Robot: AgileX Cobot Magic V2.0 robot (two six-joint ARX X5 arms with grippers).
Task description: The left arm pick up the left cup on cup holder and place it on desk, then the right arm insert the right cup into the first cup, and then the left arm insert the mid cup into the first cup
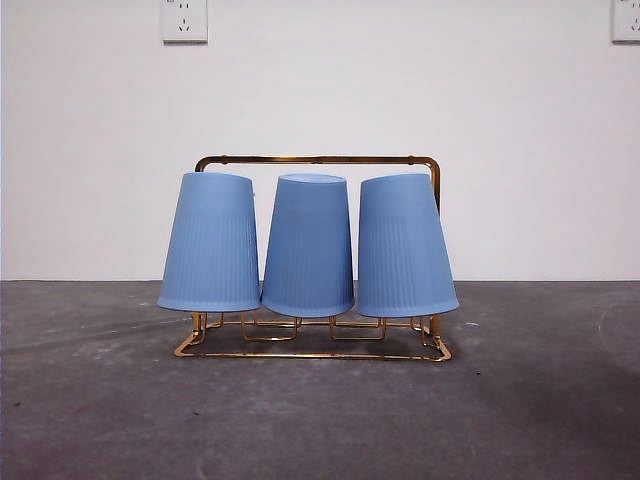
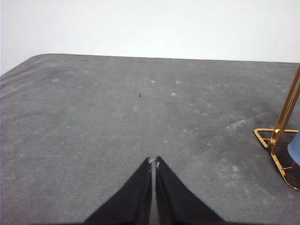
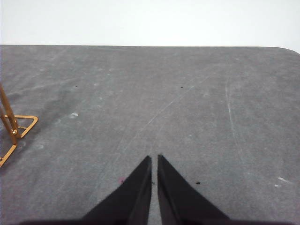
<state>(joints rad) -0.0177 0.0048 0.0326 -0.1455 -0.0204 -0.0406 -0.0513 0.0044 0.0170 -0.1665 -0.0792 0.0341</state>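
Front view: bare grey surface (image 1: pixel 320 420) nearest, then gold holder (image 1: pixel 318 340) carrying three upturned blue cups, left cup (image 1: pixel 210 242), mid cup (image 1: pixel 309 245), right cup (image 1: pixel 404 245), rims nearly touching. Left tool (image 2: pixel 153 161) and right tool (image 3: pixel 154 157) both hung over bare surface beside holder, jaws together, holding nothing. White wall (image 1: pixel 500 130) behind.

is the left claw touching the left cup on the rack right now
Apart. The left wrist view shows the left claw shut over bare desk, the left cup well off beside it.
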